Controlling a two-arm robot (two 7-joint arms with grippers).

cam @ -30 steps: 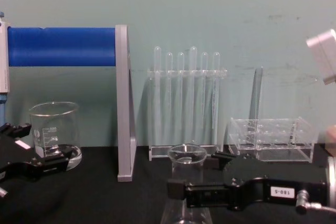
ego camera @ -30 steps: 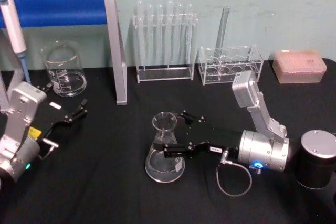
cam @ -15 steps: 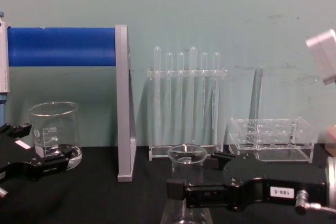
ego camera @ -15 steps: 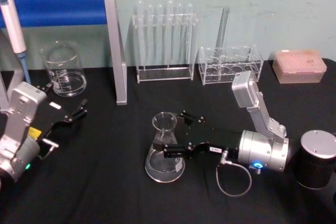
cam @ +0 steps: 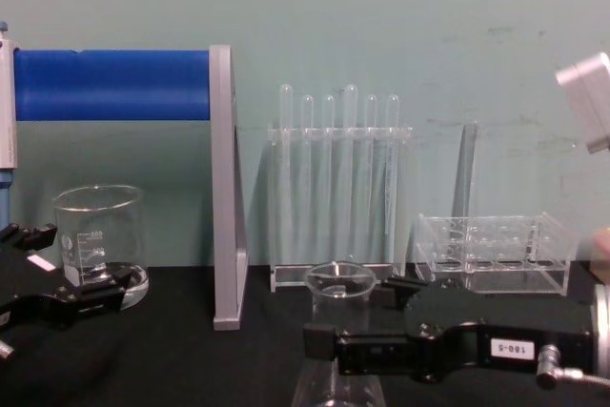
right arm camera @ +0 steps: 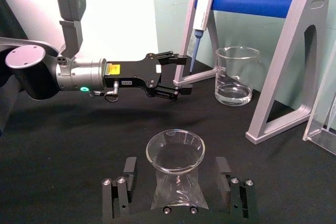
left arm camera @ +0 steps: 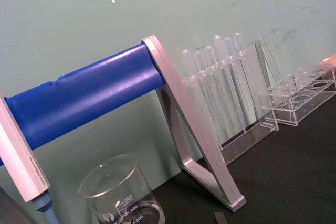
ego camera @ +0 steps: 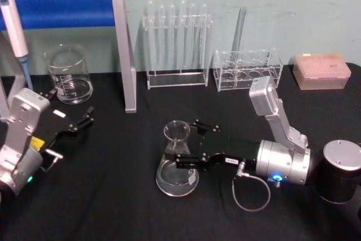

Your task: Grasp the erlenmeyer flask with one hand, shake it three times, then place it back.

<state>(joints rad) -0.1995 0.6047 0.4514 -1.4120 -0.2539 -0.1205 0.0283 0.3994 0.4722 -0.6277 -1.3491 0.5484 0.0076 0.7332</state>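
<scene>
My right gripper point(ego camera: 185, 144) has its jaws apart, one on each side of the erlenmeyer flask point(ego camera: 177, 176) at the level of the neck. In the right wrist view I can see a gap between the glass and each finger point(right arm camera: 127, 167), so I judge that nothing is clamped yet. The flask stands upright with its wide base flat on the black worktop point(ego camera: 113, 190), near the middle and in front of the test tube rack point(ego camera: 176, 43). There seems to be a little clear liquid in the bottom, though I can't be sure of that. Out to the side, my left gripper point(ego camera: 89, 115) sits low over the worktop with its jaws also apart, holding nothing, just in front of the beaker point(ego camera: 69, 77) and well clear of the flask.

As for progress, I would put this early in the task but past the start. The approach looks finished, since the jaws bracket the neck, but the grasp itself is not made. Closing on the neck, lifting, the three shakes and setting the flask back down all remain to be done.
</scene>
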